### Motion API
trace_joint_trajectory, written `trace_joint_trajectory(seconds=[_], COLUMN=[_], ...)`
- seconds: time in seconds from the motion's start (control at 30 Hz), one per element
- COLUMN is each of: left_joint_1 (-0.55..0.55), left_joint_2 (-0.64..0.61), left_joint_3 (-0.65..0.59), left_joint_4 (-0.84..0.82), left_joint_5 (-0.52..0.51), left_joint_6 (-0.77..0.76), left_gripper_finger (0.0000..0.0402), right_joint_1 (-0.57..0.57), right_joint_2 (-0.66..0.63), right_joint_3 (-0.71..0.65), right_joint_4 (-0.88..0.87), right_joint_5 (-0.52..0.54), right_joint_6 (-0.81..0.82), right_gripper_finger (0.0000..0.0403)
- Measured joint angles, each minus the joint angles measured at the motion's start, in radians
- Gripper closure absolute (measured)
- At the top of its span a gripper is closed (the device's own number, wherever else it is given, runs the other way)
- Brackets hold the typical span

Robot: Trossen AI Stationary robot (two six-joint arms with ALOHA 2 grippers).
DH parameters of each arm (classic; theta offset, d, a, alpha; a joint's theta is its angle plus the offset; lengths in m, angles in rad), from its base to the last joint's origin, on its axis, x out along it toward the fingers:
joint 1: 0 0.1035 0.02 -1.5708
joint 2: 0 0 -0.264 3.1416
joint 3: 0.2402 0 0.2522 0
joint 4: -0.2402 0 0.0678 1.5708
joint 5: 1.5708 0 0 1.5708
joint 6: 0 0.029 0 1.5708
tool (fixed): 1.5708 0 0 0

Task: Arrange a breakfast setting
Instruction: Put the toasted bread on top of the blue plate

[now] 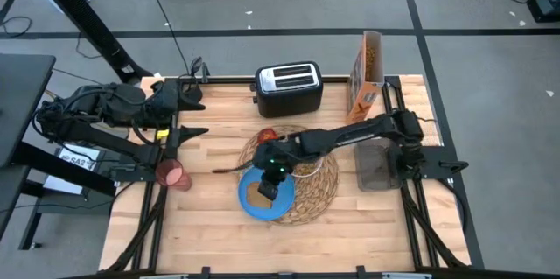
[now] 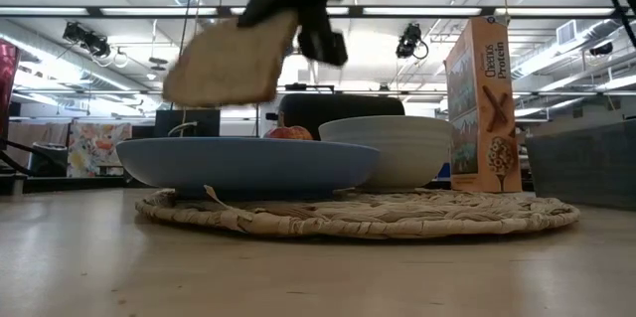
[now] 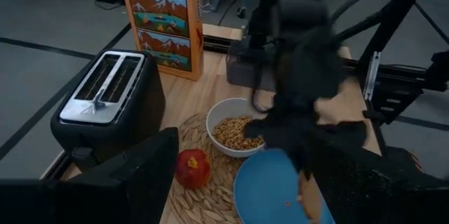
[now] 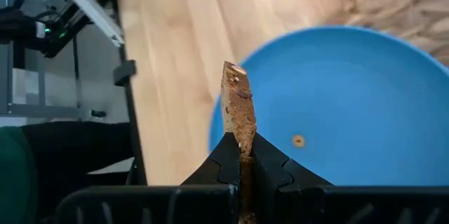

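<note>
A woven straw placemat (image 1: 317,193) lies at the table's middle. On it rest a blue plate (image 1: 249,207), a white bowl (image 3: 219,115) holding cereal, and a small red fruit (image 3: 192,168). My right gripper (image 1: 273,172) is shut on a toast slice (image 2: 229,61) above the plate. A pink cup (image 1: 172,174) stands on the table left of the mat, and the spoon (image 1: 229,169) lies between cup and mat. My left gripper (image 1: 194,115) is open and empty at the table's left, beyond the cup. My right gripper pinches the toast slice's upper edge (image 2: 281,21) between its two fingers, one on each flat face (image 4: 240,131). The fingers come from above, slanting from the table's right side. The toast hangs tilted below them, lifted clear above the blue plate (image 4: 351,104).
A black two-slot toaster (image 1: 289,87) stands at the far edge, a cereal box (image 1: 367,73) at the far right. A dark rectangular tray (image 1: 378,167) lies right of the mat under the right arm. Bare wood lies along the near edge.
</note>
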Motion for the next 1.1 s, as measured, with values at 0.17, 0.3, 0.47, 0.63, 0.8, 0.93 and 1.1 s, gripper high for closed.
trace_joint_trajectory(seconds=[0.17,0.3,0.47,0.63,0.8,0.93,1.1], left_joint_1=[0.0,0.0,0.0,0.0,0.0,0.0,0.0], left_joint_2=[-0.001,-0.001,-0.001,-0.001,-0.001,-0.001,-0.001], left_joint_3=[0.0,0.0,-0.001,-0.001,-0.001,-0.001,-0.001], left_joint_4=[0.0,0.0,0.0,0.0,0.0,0.0,0.0], left_joint_5=[0.015,0.015,0.015,0.031,0.031,0.031,0.031], left_joint_6=[0.006,0.011,0.021,0.031,0.039,0.043,0.044], left_gripper_finger=[0.0088,0.0088,0.0088,0.0088,0.0088,0.0088,0.0088], right_joint_1=[-0.044,-0.061,-0.085,-0.089,-0.069,-0.041,-0.035], right_joint_2=[0.057,0.073,0.094,0.096,0.096,0.096,0.095], right_joint_3=[0.0,0.001,0.001,0.001,0.001,0.001,-0.025], right_joint_4=[0.01,0.019,0.036,0.023,0.009,-0.007,-0.007], right_joint_5=[-0.116,-0.163,-0.179,-0.176,-0.17,-0.115,-0.03], right_joint_6=[0.009,0.007,-0.003,-0.013,-0.011,-0.013,0.002], right_gripper_finger=[0.0389,0.0389,0.0386,0.0389,0.0389,0.0389,0.0389])
